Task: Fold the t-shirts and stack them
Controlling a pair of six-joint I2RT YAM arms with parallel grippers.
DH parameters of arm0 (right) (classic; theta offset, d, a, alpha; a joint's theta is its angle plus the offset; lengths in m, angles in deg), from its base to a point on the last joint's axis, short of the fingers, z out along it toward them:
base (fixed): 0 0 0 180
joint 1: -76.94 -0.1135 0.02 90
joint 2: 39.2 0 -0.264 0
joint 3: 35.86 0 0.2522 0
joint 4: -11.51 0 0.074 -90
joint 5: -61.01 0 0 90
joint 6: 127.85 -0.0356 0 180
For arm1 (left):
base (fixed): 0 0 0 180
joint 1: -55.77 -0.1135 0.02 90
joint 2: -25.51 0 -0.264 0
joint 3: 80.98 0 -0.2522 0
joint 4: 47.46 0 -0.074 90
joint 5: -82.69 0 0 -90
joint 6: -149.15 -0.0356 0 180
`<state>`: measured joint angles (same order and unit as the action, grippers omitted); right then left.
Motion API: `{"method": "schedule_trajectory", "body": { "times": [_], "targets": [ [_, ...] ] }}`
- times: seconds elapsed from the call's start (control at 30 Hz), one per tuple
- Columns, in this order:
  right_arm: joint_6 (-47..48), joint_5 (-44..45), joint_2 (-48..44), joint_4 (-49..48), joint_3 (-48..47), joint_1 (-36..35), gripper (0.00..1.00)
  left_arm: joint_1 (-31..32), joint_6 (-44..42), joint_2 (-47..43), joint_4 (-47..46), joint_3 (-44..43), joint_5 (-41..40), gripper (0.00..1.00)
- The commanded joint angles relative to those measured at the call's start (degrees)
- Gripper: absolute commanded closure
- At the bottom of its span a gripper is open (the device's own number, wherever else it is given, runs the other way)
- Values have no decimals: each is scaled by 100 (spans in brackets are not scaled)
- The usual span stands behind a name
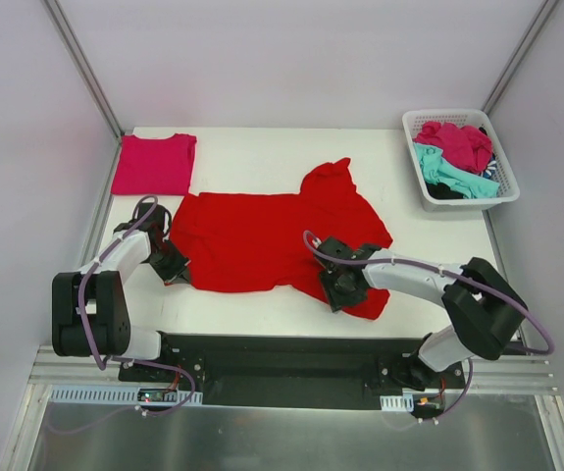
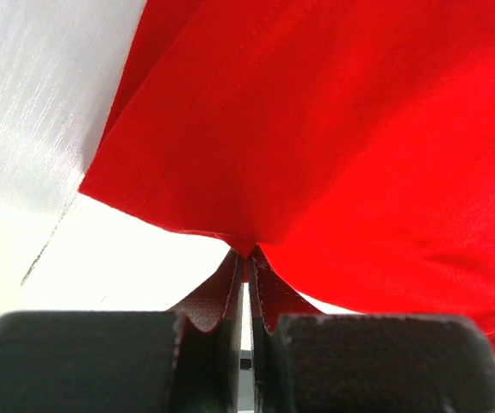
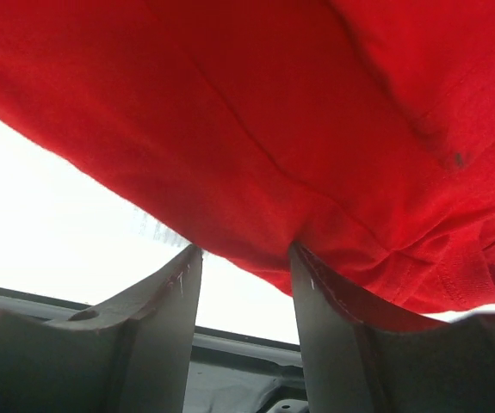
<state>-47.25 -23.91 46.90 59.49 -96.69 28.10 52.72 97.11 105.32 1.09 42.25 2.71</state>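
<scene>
Left gripper [image 2: 247, 258]: clenched on the near-left hem of the red t-shirt [image 1: 262, 240], which lies spread mid-table. Right gripper [image 3: 245, 258]: jaws apart at the near-right hem, gripping nothing. Step: likely pulling the near hem straight. Next, you close right, then open both grippers. Beyond: folded pink t-shirt [image 1: 154, 164], far left.

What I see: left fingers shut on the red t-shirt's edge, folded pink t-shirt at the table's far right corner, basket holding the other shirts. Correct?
No. The folded pink t-shirt lies at the far left corner, as the top view shows; the basket has the far right. The left fingers are shut on the red t-shirt edge.
</scene>
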Motion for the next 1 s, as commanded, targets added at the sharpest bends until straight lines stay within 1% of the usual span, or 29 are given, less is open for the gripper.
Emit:
{"method": "schedule_trajectory", "body": {
  "times": [0.0,0.03,0.13,0.2,0.23,0.33,0.53,0.6,0.7,0.83,0.97],
  "targets": [
    [-78,-16,161,-134,136,-20,52,-20,-95,-1,72,-129,88,100],
    [-96,-51,161,-169,171,-20,54,-20,-95,-1,72,-138,88,100],
    [-193,1,135,-266,268,-12,64,-12,-95,8,72,-138,105,100],
    [-237,10,82,-275,312,6,74,-20,-104,-1,72,-129,123,100],
    [-245,45,56,-267,330,6,81,-20,-113,-1,72,-138,114,100],
    [-246,133,-76,-275,470,85,91,-12,-122,-36,72,-121,105,100],
    [-315,177,-436,-170,717,419,92,-20,-130,-97,90,-112,105,100],
    [-421,370,-463,84,664,445,92,-20,-130,-106,81,-112,105,100],
    [-588,415,-603,278,673,603,93,-20,-130,-115,90,-120,88,100],
    [-702,301,-779,358,874,1261,95,-29,-139,-141,125,-147,53,100],
    [-799,300,-938,427,919,1579,96,-55,-165,-132,151,-156,44,100]
  ]
}}
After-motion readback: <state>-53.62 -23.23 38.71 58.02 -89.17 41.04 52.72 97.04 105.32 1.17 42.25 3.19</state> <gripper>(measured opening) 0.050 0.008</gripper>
